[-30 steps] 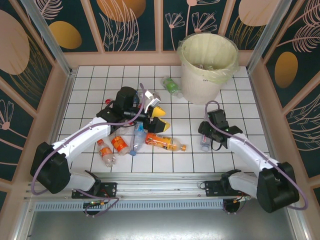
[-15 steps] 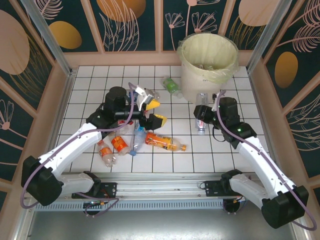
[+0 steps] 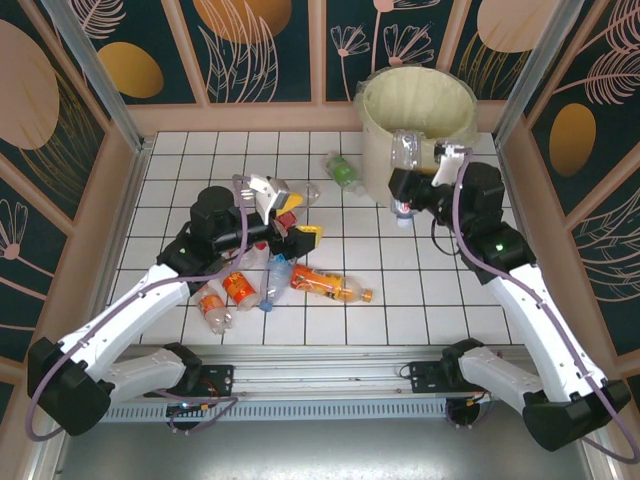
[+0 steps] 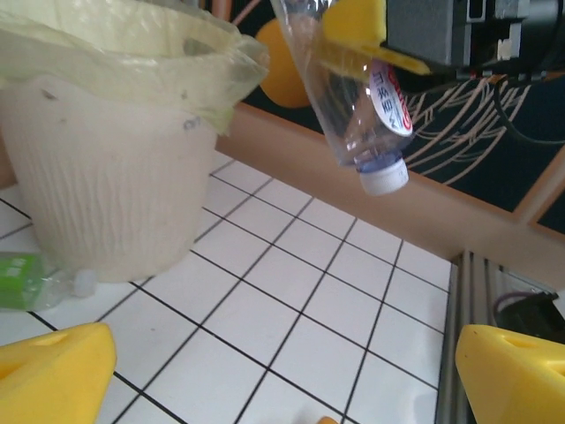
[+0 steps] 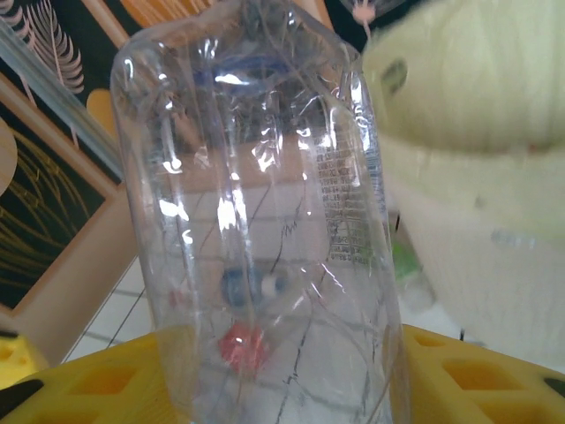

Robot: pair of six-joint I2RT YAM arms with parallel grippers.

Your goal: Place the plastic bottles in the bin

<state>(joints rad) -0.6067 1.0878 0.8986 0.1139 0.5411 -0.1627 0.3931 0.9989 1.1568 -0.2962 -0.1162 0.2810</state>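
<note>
Bottles [image 3: 325, 285] are mostly lying on the tiled table [image 3: 200, 160], a green bottle [image 3: 343, 170] beside the bin [image 3: 372, 150], while the right gripper [image 3: 410, 187] is holding a clear bottle [image 3: 405, 152] cap-down near the rim, not yet over it, and the left gripper [image 3: 298, 222] is hovering wide open, empty

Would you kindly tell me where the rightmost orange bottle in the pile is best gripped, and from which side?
Probably across the middle of the orange bottle, from straight above, fingers spanning its near and far sides. It lies flat, lengthwise left to right, with bare tile along its near side; other bottles crowd its left end.
</note>
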